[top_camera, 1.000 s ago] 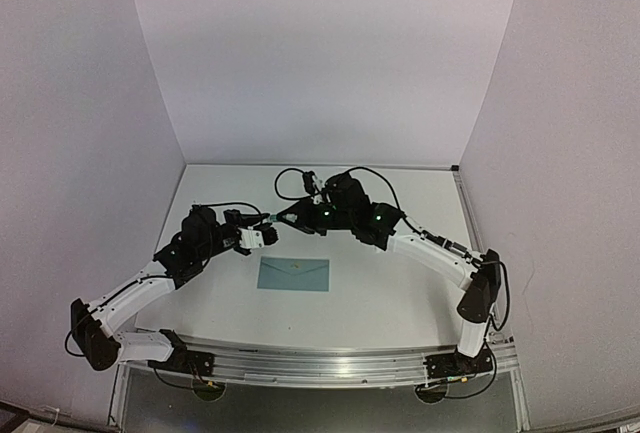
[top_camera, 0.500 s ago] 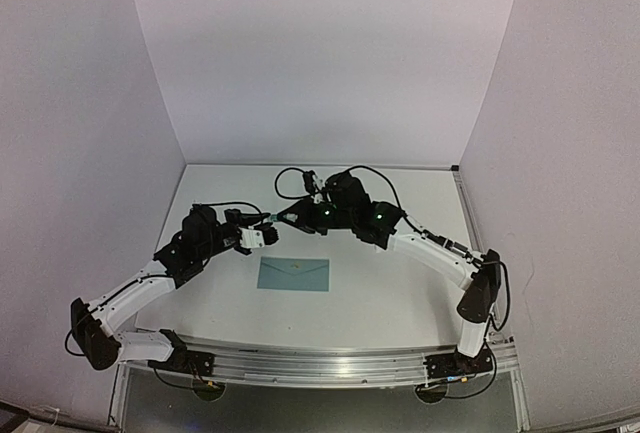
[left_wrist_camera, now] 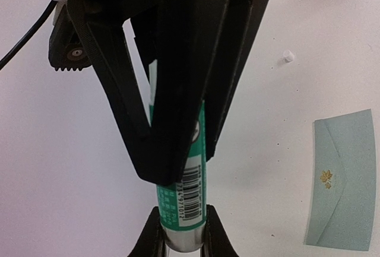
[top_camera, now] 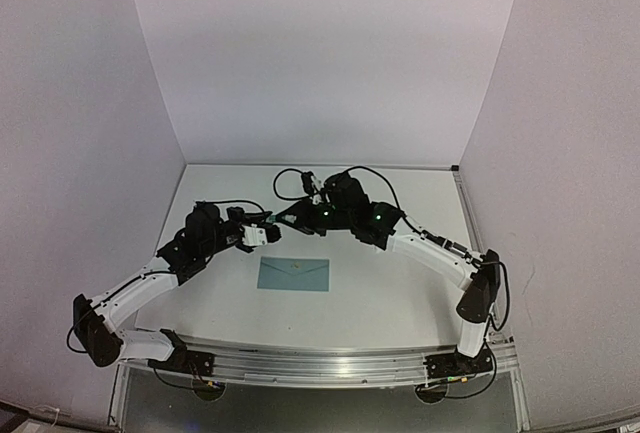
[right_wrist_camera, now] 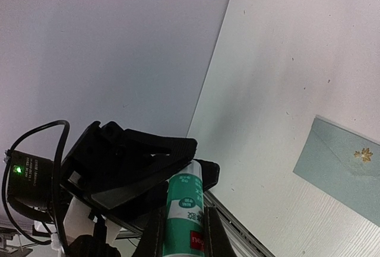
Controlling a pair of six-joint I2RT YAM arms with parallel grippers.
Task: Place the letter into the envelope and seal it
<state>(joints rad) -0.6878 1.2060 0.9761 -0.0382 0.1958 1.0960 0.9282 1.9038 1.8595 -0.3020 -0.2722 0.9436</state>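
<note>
The pale teal envelope lies flat on the table with its flap folded down and a small gold leaf mark on it. It also shows in the left wrist view and the right wrist view. The letter is not in view. Above the table behind the envelope, both grippers hold one green glue stick end to end. My left gripper is shut on its silver end. My right gripper is shut on its other end. The two grippers nearly touch.
A tiny white tube lies on the table beyond the envelope. White walls close the table at the back and both sides. The right arm's cable loops over the table behind the grippers.
The left arm has shifted slightly. Both grippers stay shut on the glue stick in the same place. The envelope has not moved.
</note>
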